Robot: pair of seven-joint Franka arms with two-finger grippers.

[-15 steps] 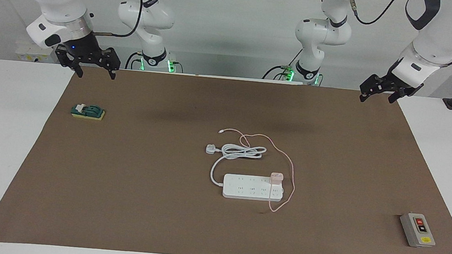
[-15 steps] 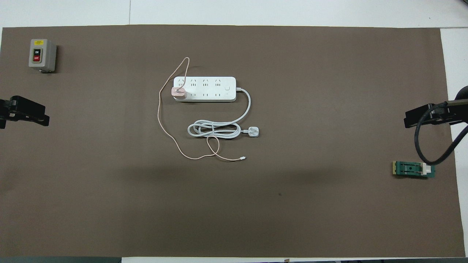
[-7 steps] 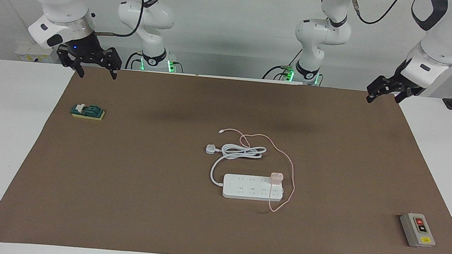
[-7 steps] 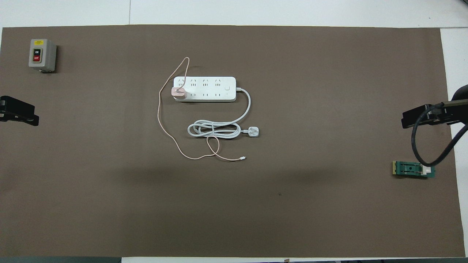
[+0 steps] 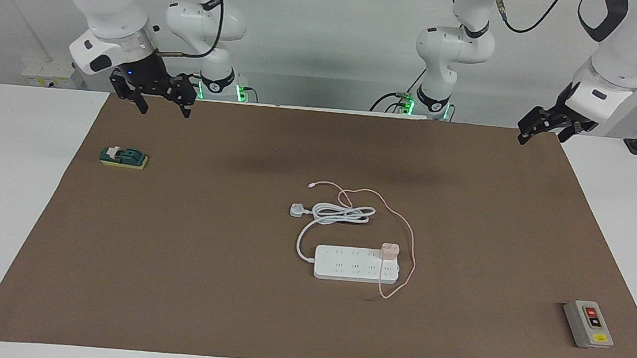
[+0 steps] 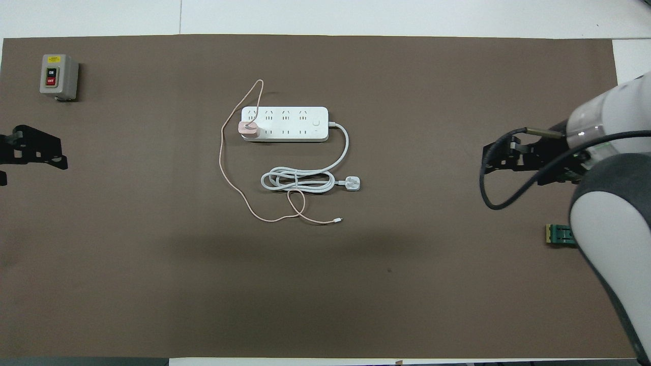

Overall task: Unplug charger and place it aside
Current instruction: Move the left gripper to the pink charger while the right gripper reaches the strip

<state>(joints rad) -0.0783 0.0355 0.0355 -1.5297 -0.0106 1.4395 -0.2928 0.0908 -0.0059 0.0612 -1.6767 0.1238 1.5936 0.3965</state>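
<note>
Our right gripper (image 5: pixel 160 99) hangs w/ fingers spread over the right side of the brown mat (image 5: pixel 200 284), at the right arm's end, empty. Our left gripper (image 5: pixel 542 126) is up over the mat's left side at the left arm's end, waiting; its fingers are open.

Mid-counter (image 5: pixel 10 204): the charger (image 5: pixel 389 250), a small pale pink cube, sits plugged into the end socket of the white power strip (image 5: pixel 356 265), at the end toward the left arm. Its thin pink cable (image 5: pixel 412 242) loops round that end and trails toward the robots, crossing the strip's coiled white cord (image 5: pixel 341 214).

We judge the cube light, rigid, prob. smooth plastic. Pinch its two flat side faces, not the limp cable. The strip looks light too, so it may lift w/ the plug unless the other gripper pins it. Expect the cable to drag and maybe snag the coil.
</note>
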